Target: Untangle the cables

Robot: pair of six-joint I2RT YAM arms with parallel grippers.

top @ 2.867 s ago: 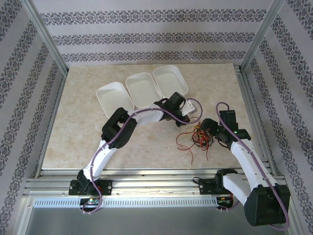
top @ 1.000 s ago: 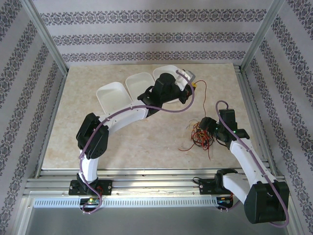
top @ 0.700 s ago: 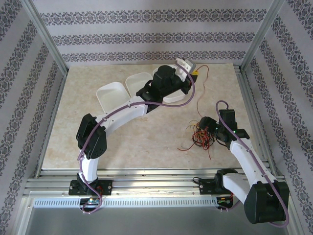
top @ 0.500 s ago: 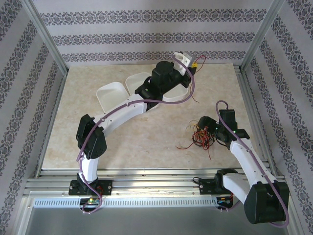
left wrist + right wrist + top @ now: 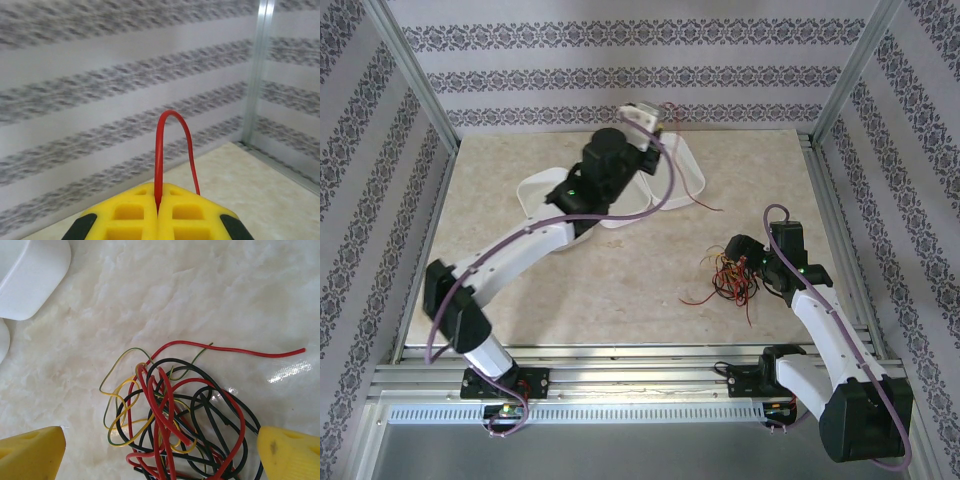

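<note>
The left gripper [image 5: 158, 209] is clamped on a red wire [image 5: 160, 150] that loops up from its closed jaws. It has swung from 1 o'clock on the table [image 5: 520, 280] to 12 o'clock by the white trays [image 5: 688, 168], dragging that strand out of the tangle [image 5: 728, 280] at 4 o'clock. The right gripper [image 5: 160, 455] hangs spread wide over the tangle. One cable looks freed.

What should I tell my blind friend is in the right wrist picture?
A tangled bunch of red, black and yellow cables lies on a pale marble table. The right gripper is open, one yellow finger at each bottom corner, either side of the bunch. A white tray peeks in at the top left.
</note>
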